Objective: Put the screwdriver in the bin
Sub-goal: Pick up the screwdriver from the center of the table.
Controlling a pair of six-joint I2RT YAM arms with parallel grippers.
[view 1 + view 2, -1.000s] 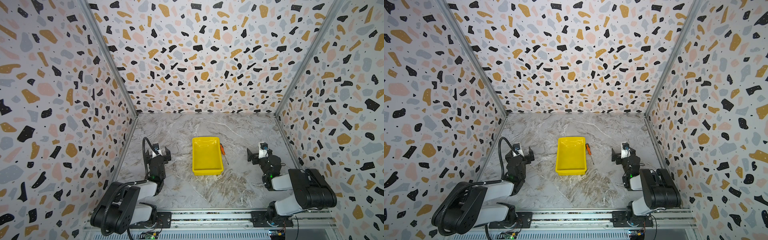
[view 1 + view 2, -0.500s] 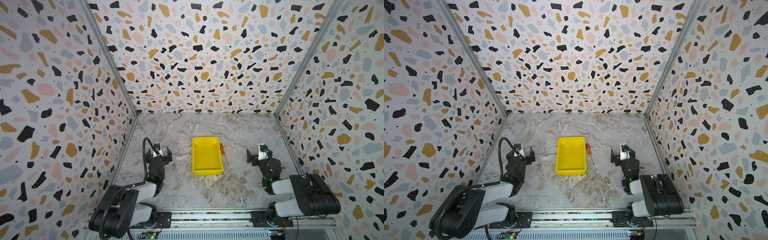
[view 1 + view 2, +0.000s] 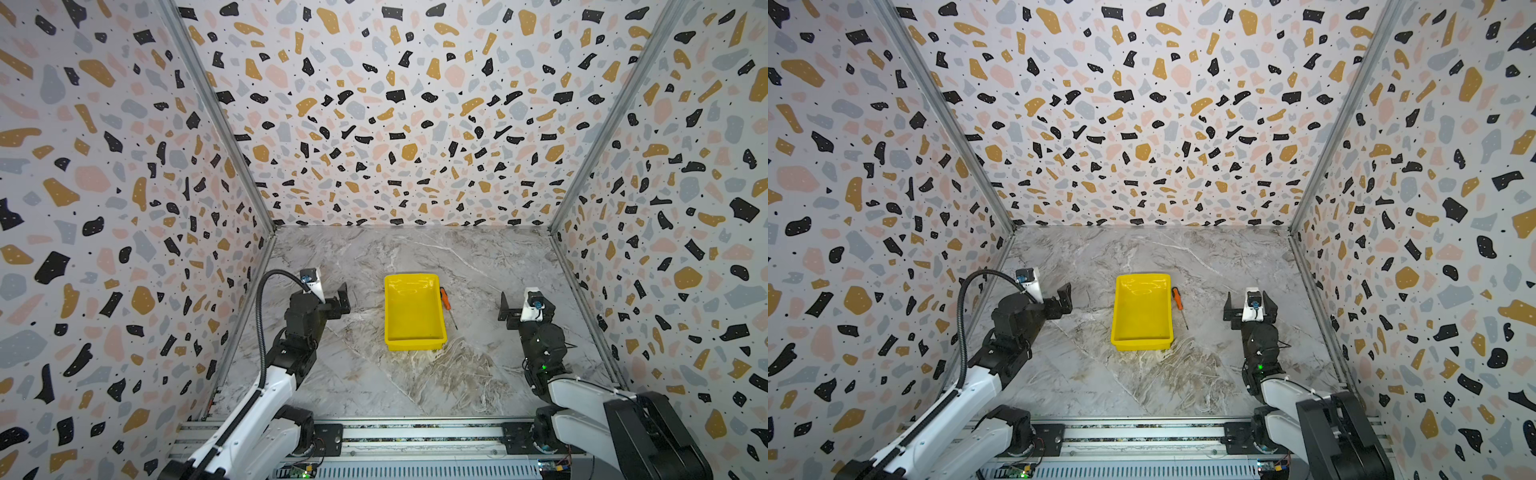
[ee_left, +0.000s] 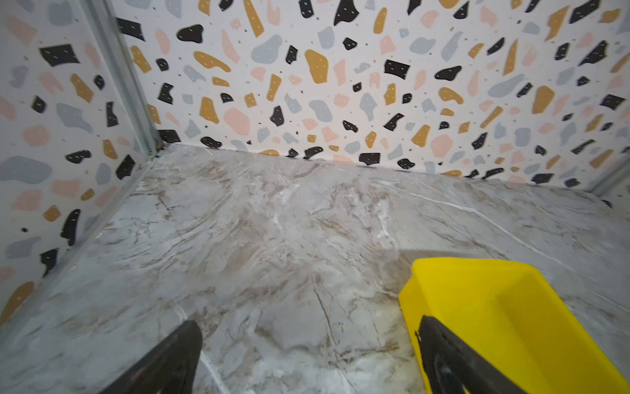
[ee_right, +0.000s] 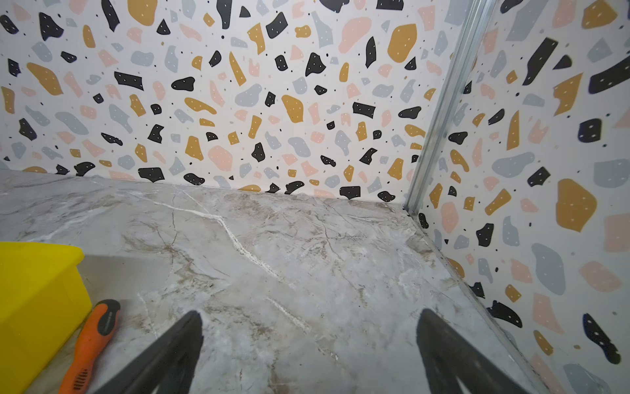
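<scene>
Both arms repositioned slightly since earlier frame; bin (image 3: 413, 311) and screwdriver (image 3: 446, 303) unmoved, so pickup not yet begun. Screwdriver seen flat on tabletop (image 3: 415, 382), just beside bin's right wall. Right end effector (image 5: 308, 354) spread wide, empty; left end effector (image 4: 306, 358) likewise. Shaft tip cut off in right wrist view.

We find no legible text, label, brand, number or sign in any view. The screwdriver (image 5: 89, 344) carries a faint marking on its black end cap, at the lower left of the right wrist frame; it is too blurred for us to read.
</scene>
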